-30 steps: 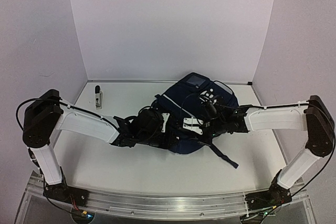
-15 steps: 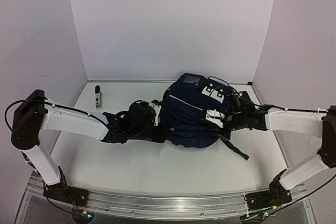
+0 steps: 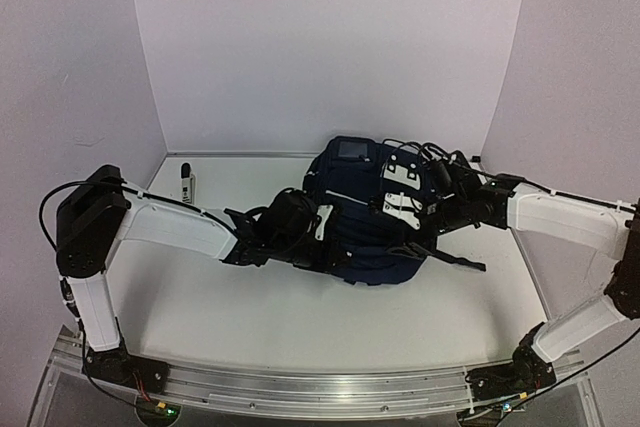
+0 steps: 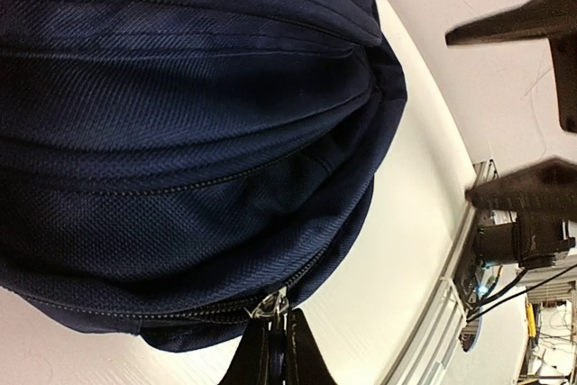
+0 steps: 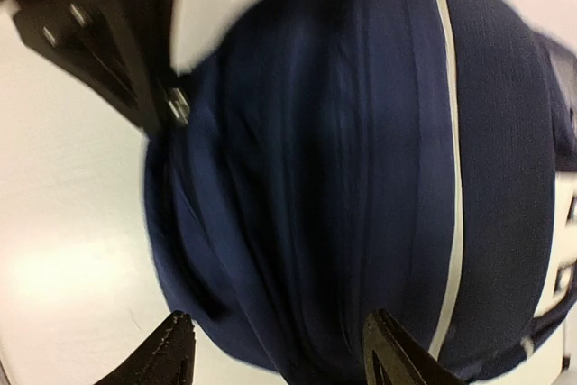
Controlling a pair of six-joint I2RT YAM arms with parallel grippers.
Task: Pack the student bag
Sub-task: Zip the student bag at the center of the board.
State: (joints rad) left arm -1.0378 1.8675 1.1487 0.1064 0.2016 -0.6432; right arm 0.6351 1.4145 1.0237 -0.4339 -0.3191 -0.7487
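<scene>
The student bag [image 3: 362, 232], navy with thin pale stripes, lies on its side in the middle of the table. My left gripper [image 4: 273, 326] is shut on the metal zip pull [image 4: 269, 306] at the bag's lower edge; from above it sits at the bag's left side [image 3: 322, 235]. My right gripper [image 5: 278, 331] stands open over the bulging side of the bag [image 5: 343, 178], with nothing between its fingers [image 5: 171, 349]. In the top view the right gripper [image 3: 405, 227] is over the bag's right half.
A small black-and-white marker-like object [image 3: 186, 184] lies at the back left of the table. A dark strap [image 3: 455, 262] trails from the bag toward the right. White walls close in the back and both sides.
The right gripper has opened and shifted right and toward the back over the bag. The left arm swung out to the left, then came back right against the bag, still shut.
</scene>
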